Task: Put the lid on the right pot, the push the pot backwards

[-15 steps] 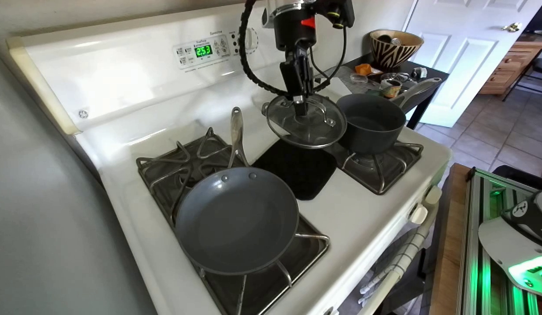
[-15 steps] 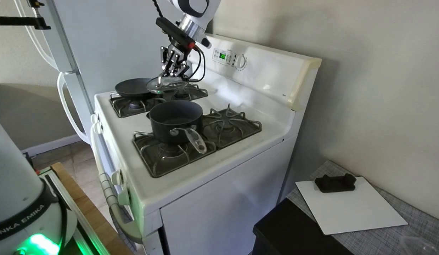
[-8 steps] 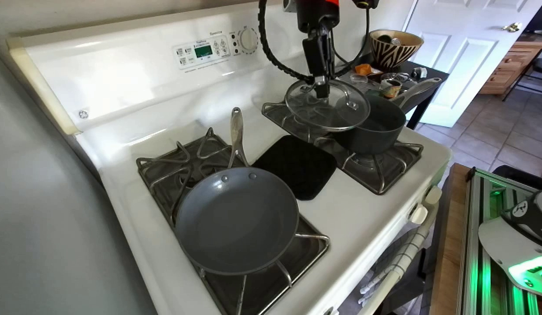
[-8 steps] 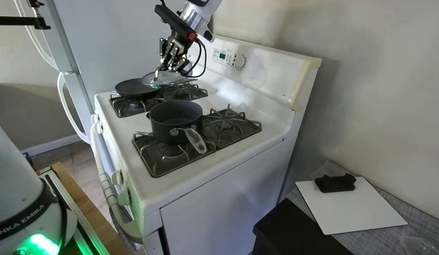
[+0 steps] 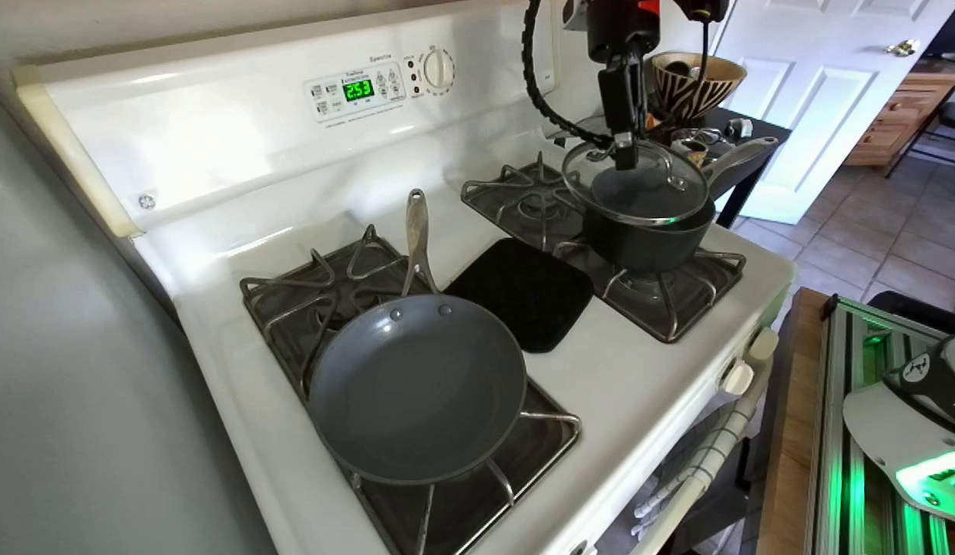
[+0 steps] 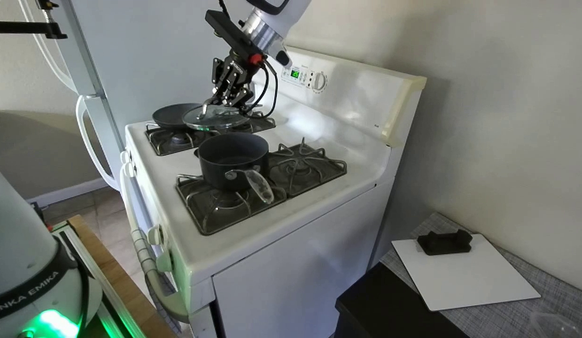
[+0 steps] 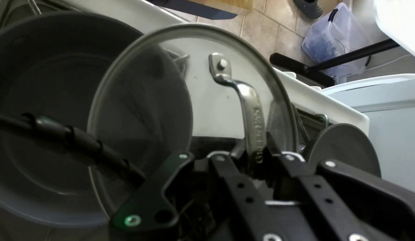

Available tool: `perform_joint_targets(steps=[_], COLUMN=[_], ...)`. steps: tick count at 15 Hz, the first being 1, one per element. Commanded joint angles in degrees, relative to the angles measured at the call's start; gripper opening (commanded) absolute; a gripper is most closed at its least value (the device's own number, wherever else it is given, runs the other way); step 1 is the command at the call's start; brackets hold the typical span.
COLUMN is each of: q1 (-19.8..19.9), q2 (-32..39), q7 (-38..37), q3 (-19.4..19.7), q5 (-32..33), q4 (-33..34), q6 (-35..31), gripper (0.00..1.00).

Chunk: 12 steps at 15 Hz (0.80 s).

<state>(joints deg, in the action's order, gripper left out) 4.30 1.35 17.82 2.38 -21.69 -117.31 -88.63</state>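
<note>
Lid point(image 7: 194, 107) held aloft by its handle point(image 7: 252, 113), not yet squarely over the saucepan point(image 6: 216, 170).
The gripper point(image 7: 256, 154) is clamped on that metal arch, likely so the rim is free to seat; the glass hangs just beneath it. In the wrist view the lid overlaps only part of the saucepan, so it probably needs sideways travel before lowering.
</note>
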Motion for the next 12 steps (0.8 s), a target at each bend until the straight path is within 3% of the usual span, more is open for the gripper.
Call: perform_joint_targets(steps=[1,12], q1=[0.76,2.45], q2=[-4.17,-3.41], q7=[2.36,7.16], q3=[1.55,4.59], q5=[1.13,0.65], q4=[-5.45,-8.25], q6=[-1.68,-5.05], gripper=[0.0,0.0])
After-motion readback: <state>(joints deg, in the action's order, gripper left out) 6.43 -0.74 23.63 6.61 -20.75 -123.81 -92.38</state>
